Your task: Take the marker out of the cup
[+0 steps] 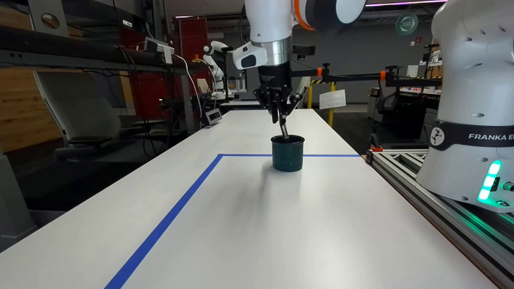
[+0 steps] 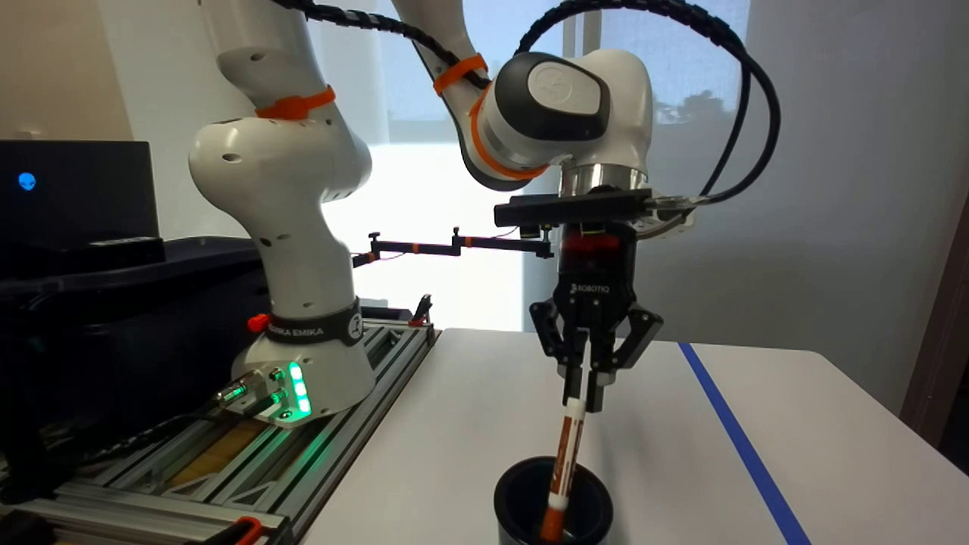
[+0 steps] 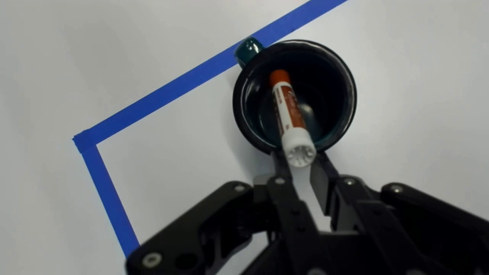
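The cup (image 1: pixel 287 157) stands upright on the white table, dark teal, and shows partly cut off at the bottom of an exterior view (image 2: pixel 503 492). The wrist view shows it from above with its handle (image 3: pixel 248 49). The marker (image 2: pixel 567 454) leans in the cup, reddish-brown and white, its orange-red end down inside and its white end above the rim; the wrist view shows it too (image 3: pixel 292 109). My gripper (image 2: pixel 584 403) is above the cup with its jaws nearly together, and the marker's white end sits between the fingertips (image 3: pixel 301 158). The jaw gap looks as wide as the marker.
Blue tape (image 1: pixel 172 216) marks lines on the white table (image 1: pixel 241 241); one line passes just beside the cup's handle. The robot base (image 1: pixel 474 168) stands on a metal rail frame along one table edge. A small grey device (image 1: pixel 213 116) sits on the opposite table edge.
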`<state>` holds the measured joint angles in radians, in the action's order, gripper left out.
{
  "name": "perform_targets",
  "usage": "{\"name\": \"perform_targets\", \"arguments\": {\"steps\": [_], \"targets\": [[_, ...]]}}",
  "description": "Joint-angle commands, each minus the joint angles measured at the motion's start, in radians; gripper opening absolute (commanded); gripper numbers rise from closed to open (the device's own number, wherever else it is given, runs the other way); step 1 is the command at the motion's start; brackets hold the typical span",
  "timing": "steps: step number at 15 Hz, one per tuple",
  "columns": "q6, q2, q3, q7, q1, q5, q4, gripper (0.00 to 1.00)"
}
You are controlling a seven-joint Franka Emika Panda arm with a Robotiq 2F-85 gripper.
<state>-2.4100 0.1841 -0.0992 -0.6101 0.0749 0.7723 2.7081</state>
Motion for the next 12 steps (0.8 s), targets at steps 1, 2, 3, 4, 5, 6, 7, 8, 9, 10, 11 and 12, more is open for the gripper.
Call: {"name": "perform_targets", "arguments": {"steps": [1,2,3,4,5,6,7,8,9,10,11,12], "targets": [[0.07,0.13,0.007,-0.082,-0.035,-0.072,0.032,0.05],[0.077,0.153,0.01,-0.098,-0.045,-0.083,0.031,0.05],[0.084,0.17,0.015,-0.113,-0.057,-0.094,0.025,0.05],[0.081,0.187,0.018,-0.129,-0.068,-0.096,0.023,0.05],[0.056,0.201,0.022,-0.146,-0.078,-0.084,0.028,0.05],[0.042,0.212,0.026,-0.166,-0.09,-0.076,0.028,0.05],[0.006,0.216,0.027,-0.198,-0.103,-0.061,0.032,0.05],[-0.02,0.222,0.026,-0.228,-0.117,-0.063,0.033,0.05],[-0.055,0.212,0.027,-0.252,-0.124,-0.05,0.032,0.05],[-0.089,0.201,0.026,-0.282,-0.13,-0.04,0.035,0.05],[-0.132,0.187,0.02,-0.317,-0.134,-0.033,0.043,0.05],[-0.174,0.174,0.016,-0.348,-0.134,-0.026,0.055,0.05]]}}
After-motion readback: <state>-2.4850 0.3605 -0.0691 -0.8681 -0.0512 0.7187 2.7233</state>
